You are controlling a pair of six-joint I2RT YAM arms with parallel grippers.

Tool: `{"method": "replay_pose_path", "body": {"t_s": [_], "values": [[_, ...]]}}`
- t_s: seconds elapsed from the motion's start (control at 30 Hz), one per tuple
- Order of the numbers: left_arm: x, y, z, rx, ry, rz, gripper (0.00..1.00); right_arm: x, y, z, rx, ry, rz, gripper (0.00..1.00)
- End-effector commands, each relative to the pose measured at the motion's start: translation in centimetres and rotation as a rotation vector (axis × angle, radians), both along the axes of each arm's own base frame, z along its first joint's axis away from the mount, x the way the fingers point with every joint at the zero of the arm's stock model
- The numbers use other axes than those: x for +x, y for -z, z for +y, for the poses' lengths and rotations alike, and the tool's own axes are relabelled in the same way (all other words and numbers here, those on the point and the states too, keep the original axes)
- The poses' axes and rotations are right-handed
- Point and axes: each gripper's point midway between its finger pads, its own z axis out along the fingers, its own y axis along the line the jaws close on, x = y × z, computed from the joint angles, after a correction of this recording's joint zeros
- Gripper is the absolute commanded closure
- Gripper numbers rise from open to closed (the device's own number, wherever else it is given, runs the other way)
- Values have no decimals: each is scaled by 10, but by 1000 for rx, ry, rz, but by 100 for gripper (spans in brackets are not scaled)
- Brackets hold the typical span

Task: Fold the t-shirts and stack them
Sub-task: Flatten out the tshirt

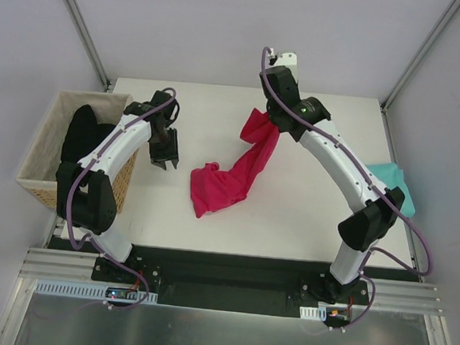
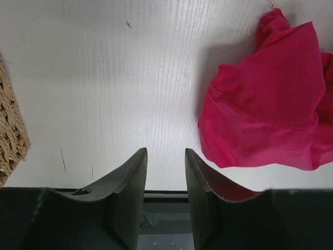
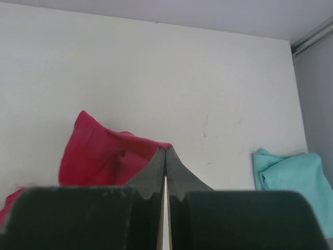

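Because the pink shirt [image 1: 228,179] had to be spread flat before folding, my right gripper [image 3: 165,155] was pinched tight on one end and held it up, so the rest hung down onto the table [image 1: 219,108]. My left gripper [image 2: 166,159] was partly open and held nothing. It sat low beside the bottom end, I think to grab it. The teal shirt [image 1: 389,180] lay at the table's right edge, out of the way.

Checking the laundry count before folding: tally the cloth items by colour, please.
pink shirt: 1
teal shirt: 1
black cloth, in the basket: 1
Total: 3
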Motion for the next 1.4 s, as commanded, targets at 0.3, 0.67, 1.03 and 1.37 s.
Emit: {"method": "replay_pose_path", "body": {"t_s": [0.3, 0.67, 1.03, 1.37], "values": [[-6, -3, 0, 12, -22, 6, 66, -7, 7, -67, -27, 150, -9, 99], [4, -2, -16, -28, 10, 20, 65, -23, 43, -94, -127, 236, 90, 59], [1, 6, -73, -57, 179, 52, 63, -27, 45, -84, -70, 191, 119, 40], [2, 32, -112, -57, 265, 121, 61, -47, 48, -72, 11, 119, 150, 40]]}}
